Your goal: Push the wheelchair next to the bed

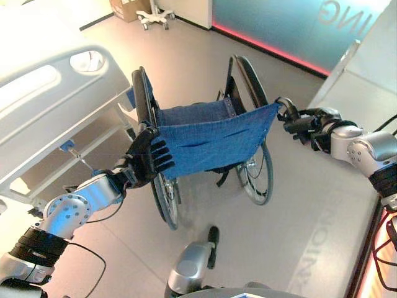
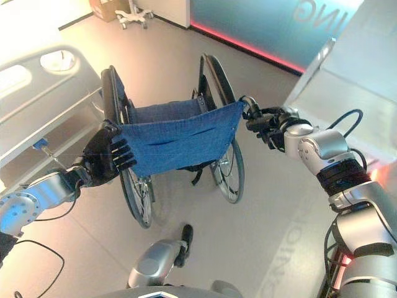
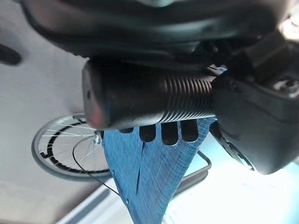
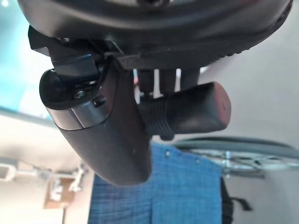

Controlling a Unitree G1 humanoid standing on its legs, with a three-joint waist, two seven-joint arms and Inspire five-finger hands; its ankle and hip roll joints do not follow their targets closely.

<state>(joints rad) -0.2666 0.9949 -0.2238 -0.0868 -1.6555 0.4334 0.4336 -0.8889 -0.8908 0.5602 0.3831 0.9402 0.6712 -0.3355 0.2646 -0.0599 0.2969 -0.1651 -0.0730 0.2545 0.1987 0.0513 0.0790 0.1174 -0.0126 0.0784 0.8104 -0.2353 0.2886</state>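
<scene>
Here, hands: left hand and right hand each clench a push handle, to steer.
Wheelchair: just beside the bed.

Hospital-like room: bed, wheelchair

Large pale letters stand on the teal glass wall panel at the far right, cut by the edge. Faint letters lie on the grey floor near right. No whole word can be read.
</scene>
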